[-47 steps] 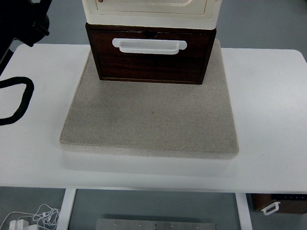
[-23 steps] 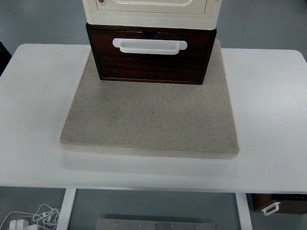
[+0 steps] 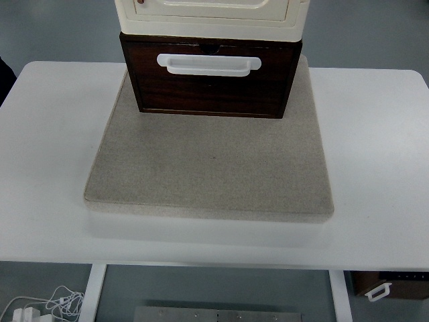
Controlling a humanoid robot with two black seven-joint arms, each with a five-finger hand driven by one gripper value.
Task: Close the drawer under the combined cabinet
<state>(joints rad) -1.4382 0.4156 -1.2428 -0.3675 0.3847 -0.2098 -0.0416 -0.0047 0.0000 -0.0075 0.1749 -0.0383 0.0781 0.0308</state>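
Observation:
A dark brown wooden drawer with a white handle sits under a cream cabinet at the far middle of the table. The drawer is shut. Both rest on a grey felt mat. Neither of my hands is in view.
The mat lies on a white table. A dark shape shows at the left edge. Below the table's near edge are white cables on the floor at the left and a small brown box with a white handle at the right.
The black arm and the black cable loop at the left of the table have withdrawn out of the picture. The drawer and cabinet have not moved.

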